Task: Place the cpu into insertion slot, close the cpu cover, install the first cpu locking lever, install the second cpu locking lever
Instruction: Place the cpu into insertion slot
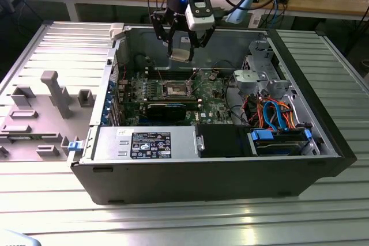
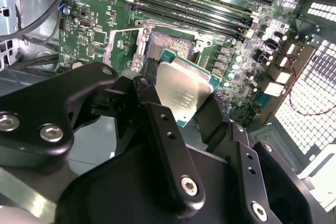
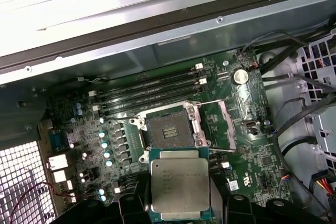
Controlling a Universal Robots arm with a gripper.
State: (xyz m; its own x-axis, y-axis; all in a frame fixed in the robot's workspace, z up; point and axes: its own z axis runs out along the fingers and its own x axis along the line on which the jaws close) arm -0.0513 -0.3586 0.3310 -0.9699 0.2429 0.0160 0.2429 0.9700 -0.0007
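At twelve o'clock of the insertion slot [image 1: 174, 89] in the exterior view, the gripper [image 1: 183, 49] pinches the cpu [image 1: 180, 55]; a skewed landing could damage that slot.

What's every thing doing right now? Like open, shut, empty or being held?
end effector, shut on the cpu.
cpu, held up, not in its slot yet.
insertion slot, empty, pins uncovered.
cpu cover, swung open beside the slot.
computer case, open on top.
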